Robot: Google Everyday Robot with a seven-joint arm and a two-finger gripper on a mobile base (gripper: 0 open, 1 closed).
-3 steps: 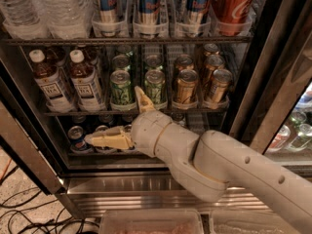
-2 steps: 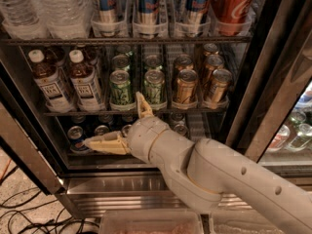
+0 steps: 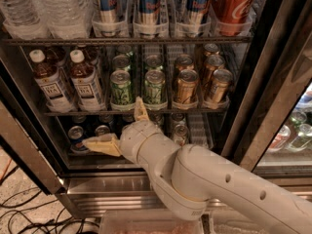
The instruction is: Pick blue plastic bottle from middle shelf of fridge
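Approach step ongoing: gripper [image 3: 112, 121] hanging open, fingers spread wide, just below mid shelf [image 3: 146, 112] front. Tgt bottle [image 3: 87, 84] standing upright at shelf's left, untouched. Next: needing lift up-left, then closing round it.

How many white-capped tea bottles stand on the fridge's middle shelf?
2, at the left end of the middle shelf: left bottle, right bottle. More may hide behind. The open gripper hovers below that shelf.

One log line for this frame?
gripper just below middle shelf | jaws open | blue plastic bottle on shelf, ungrasped
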